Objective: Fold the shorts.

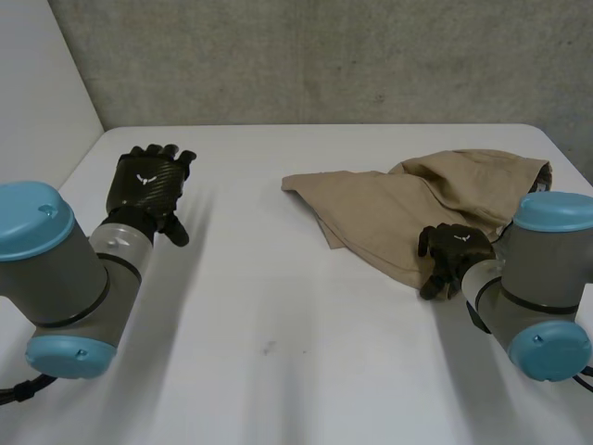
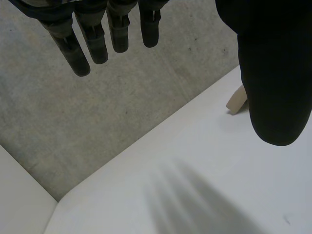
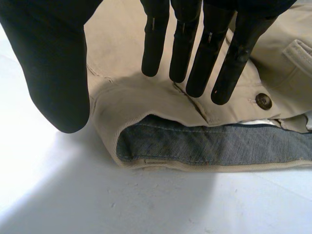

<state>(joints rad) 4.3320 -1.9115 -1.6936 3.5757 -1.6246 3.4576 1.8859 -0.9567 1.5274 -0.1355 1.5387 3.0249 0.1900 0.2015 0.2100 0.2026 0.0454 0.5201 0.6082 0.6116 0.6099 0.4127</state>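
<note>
The tan shorts lie crumpled at the table's right side, with one leg reaching toward the middle. My right hand is at their near edge, over the waistband. In the right wrist view its fingers point straight down onto the tan cloth just behind the waistband's grey inner lining, close to a dark button. The thumb stands apart beside the waistband's end, pinching no cloth. My left hand hovers over the far left of the table with fingers straight and spread, holding nothing.
The white table meets a grey concrete wall at its far edge. A corner of the shorts shows beyond my left hand's thumb in the left wrist view.
</note>
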